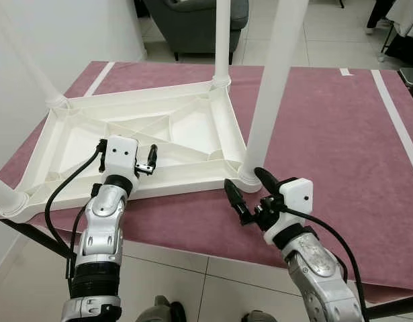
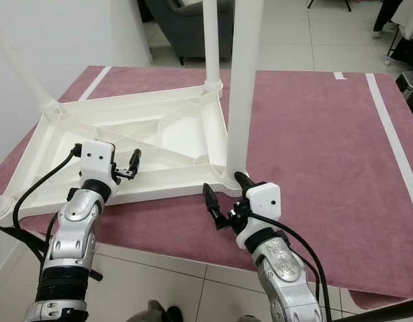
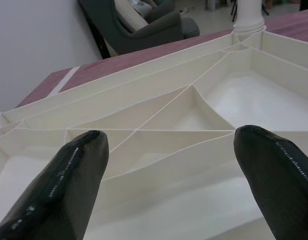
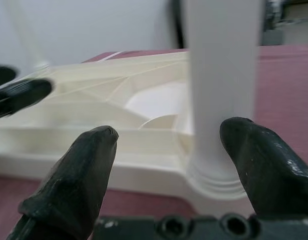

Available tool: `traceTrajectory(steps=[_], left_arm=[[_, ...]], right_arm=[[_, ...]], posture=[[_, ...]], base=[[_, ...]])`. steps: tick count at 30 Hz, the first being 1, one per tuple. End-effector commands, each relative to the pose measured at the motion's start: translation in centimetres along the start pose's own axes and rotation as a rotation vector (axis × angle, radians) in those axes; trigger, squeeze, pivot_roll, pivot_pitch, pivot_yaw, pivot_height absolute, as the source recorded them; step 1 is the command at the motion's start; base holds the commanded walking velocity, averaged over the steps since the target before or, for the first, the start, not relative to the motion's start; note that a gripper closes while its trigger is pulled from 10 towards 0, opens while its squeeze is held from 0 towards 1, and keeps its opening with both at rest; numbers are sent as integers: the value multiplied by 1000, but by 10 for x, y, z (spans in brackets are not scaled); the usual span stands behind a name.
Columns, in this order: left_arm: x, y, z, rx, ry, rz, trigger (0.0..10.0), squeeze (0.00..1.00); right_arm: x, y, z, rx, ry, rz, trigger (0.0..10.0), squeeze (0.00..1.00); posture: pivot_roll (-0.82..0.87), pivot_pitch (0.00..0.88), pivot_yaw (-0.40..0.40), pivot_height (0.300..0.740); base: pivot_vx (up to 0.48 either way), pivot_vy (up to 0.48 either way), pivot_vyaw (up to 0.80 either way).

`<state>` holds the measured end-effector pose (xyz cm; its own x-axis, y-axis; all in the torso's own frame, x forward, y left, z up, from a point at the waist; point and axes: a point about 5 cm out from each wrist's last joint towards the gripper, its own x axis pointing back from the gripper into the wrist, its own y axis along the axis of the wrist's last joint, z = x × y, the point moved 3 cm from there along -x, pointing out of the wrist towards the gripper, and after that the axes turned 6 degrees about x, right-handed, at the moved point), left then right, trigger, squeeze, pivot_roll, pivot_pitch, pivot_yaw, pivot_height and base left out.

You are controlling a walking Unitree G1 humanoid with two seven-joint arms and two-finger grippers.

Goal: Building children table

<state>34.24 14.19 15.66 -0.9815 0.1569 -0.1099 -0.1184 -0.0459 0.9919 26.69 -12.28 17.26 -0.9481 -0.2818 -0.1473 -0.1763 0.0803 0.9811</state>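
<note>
A white plastic children's table point(image 1: 186, 127) lies upside down on a maroon-covered surface point(image 1: 327, 134), its ribbed underside facing up. White legs stand up from its corners, and the near right leg point(image 1: 273, 80) rises right in front of me. My right gripper point(image 1: 245, 180) is open, low at that leg's base socket point(image 4: 214, 175), with its fingers still short of the leg and not touching it. Over the near edge of the tabletop hovers my left gripper point(image 1: 142, 161), open with nothing between its fingers point(image 3: 68, 175).
The maroon surface ends just before me, with tiled floor point(image 1: 193, 268) below. A dark grey armchair point(image 1: 193, 20) stands behind the far edge and a white wall point(image 1: 58, 33) runs at the left. To the right of the table lies bare maroon cloth with a white stripe point(image 1: 394, 114).
</note>
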Motion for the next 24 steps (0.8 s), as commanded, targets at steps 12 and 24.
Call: traceTrajectory(steps=[12, 24], left_arm=[[14, -2, -21, -29, -180, -20, 10000, 0], [13, -1, -25, -27, -191, -22, 10000, 0]], right_arm=[[-24, -7, -16, 2, -149, 54, 10000, 0], [-53, 0, -14, -2, -117, 25, 10000, 0]], posture=[[-77, 70, 131, 740], [-75, 74, 130, 740]], base=[[0, 0, 0], [0, 0, 0]])
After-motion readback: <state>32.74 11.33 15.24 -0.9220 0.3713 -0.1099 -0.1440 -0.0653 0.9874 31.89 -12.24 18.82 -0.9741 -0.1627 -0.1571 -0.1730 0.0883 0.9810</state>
